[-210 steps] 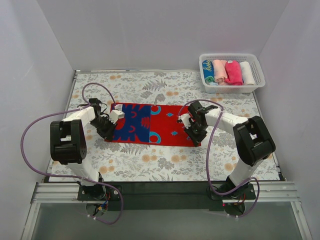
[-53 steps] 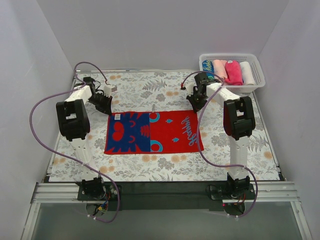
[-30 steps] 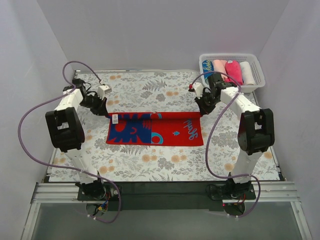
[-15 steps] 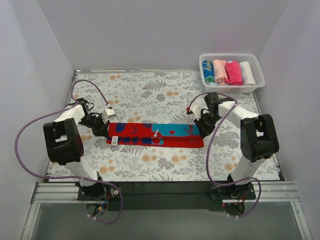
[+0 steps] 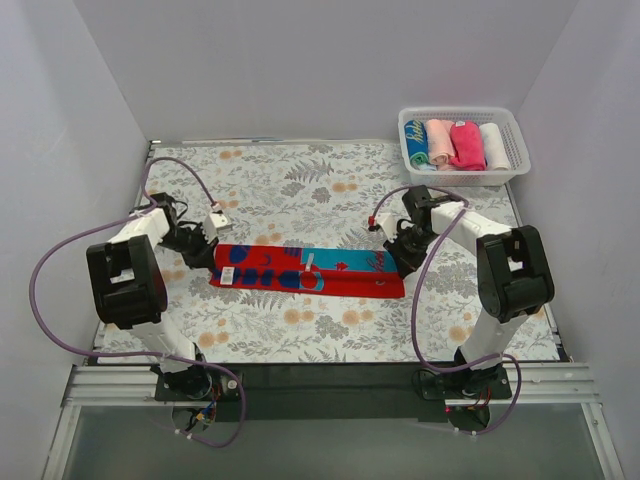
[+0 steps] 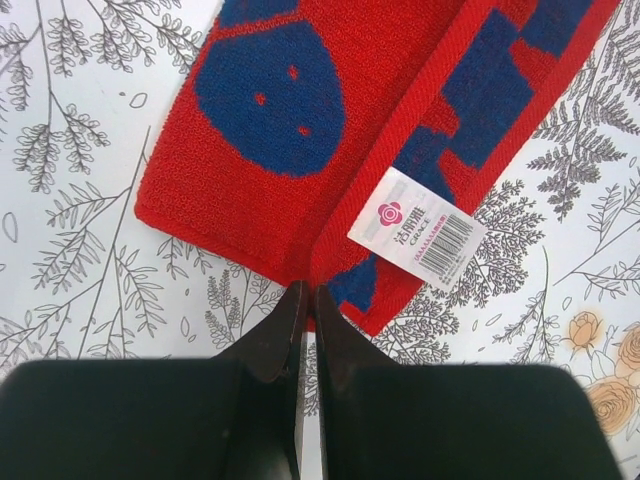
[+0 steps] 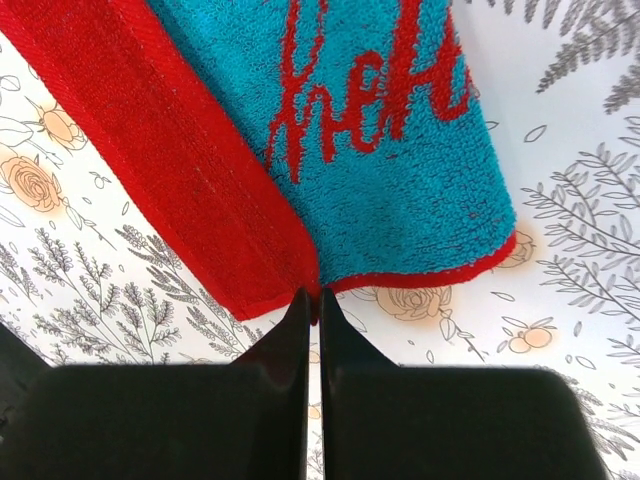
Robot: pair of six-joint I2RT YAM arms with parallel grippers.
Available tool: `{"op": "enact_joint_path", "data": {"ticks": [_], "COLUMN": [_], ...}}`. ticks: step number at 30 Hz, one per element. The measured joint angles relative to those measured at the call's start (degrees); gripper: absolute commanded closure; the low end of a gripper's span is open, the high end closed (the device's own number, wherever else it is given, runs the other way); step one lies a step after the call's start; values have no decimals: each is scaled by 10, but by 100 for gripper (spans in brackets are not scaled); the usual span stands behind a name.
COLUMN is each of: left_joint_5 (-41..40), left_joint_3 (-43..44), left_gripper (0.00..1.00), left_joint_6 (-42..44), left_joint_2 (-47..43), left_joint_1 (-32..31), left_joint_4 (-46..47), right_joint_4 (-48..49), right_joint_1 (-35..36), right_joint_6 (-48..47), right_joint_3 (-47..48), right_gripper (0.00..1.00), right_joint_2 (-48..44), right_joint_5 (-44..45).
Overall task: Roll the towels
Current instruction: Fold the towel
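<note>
Left gripper (image 6: pixel 307 292) pinches the towel (image 5: pixel 310 268) on floral cloth (image 5: pixel 300 190) (white walls (image 5: pixel 320 70)).

middle of counter cloth (image 5: pixel 330 190): folded towel (image 5: pixel 305 268) lies flat, long side left to right | left tool (image 5: pixel 207 252) at its left end, right tool (image 5: pixel 397 255) at its right end | far right corner: basket (image 5: pixel 515 150) on the cloth, rolled towels (image 5: pixel 450 143) side by side in it

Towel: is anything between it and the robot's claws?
No, nothing visible. The left gripper is shut on one end of the towel, the right gripper on the other. The basket sits far off.
</note>
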Motion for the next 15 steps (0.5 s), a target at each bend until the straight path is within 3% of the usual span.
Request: {"op": "enact_joint_path", "data": {"ticks": [15], "left_joint_5": [10], "left_joint_3": [73], "left_gripper": [100], "left_joint_6": [30], "left_joint_2": [0], "left_joint_1": [13], "left_joint_4": [-77], "right_joint_4": [-39], "right_joint_1": [4], "right_joint_6": [0], "right_joint_3": [0], "right_gripper": [99], "right_joint_2": [-72], "right_joint_5": [-21]}}
